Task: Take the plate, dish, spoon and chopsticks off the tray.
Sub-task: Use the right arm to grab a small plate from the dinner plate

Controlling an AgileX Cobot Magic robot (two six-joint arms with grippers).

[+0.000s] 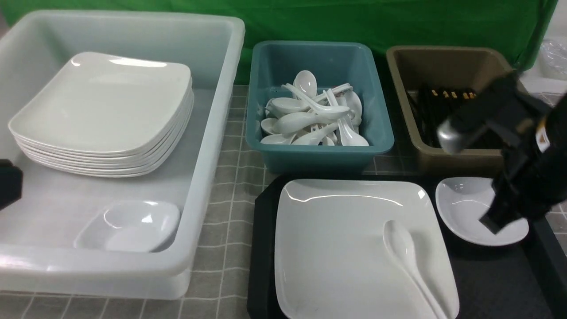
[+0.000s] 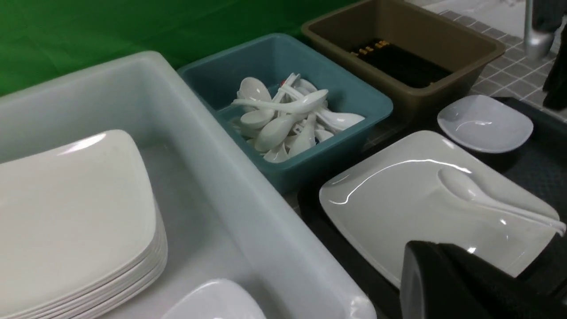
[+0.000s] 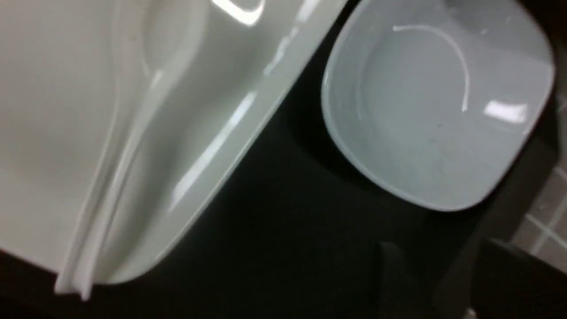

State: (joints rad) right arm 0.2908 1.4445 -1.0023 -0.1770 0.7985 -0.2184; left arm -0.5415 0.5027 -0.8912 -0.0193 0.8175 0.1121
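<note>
Well, right claw (image 1: 491, 223) hovers over the dish (image 1: 465, 208) at the tray's (image 1: 487, 283) far right corner, likely to lift it; it's partly open; left claw's (image 2: 443, 283) closed; spoon (image 1: 401, 241) lies on the plate (image 1: 336, 248), tray's left side

Bright, even light falls from above. White glare streaks the plate (image 1: 345, 239) near its twelve o'clock edge and the stack of plates (image 1: 106, 102) at ten o'clock. The dish (image 1: 465, 206) throws a soft shadow on the tray (image 1: 261, 248). The right arm (image 1: 527, 146), at three o'clock, is smeared by blur. The right wrist view is soft all over; the spoon (image 3: 150, 88) nearly melts into the plate. The left wrist view is sharp except at five o'clock.
</note>
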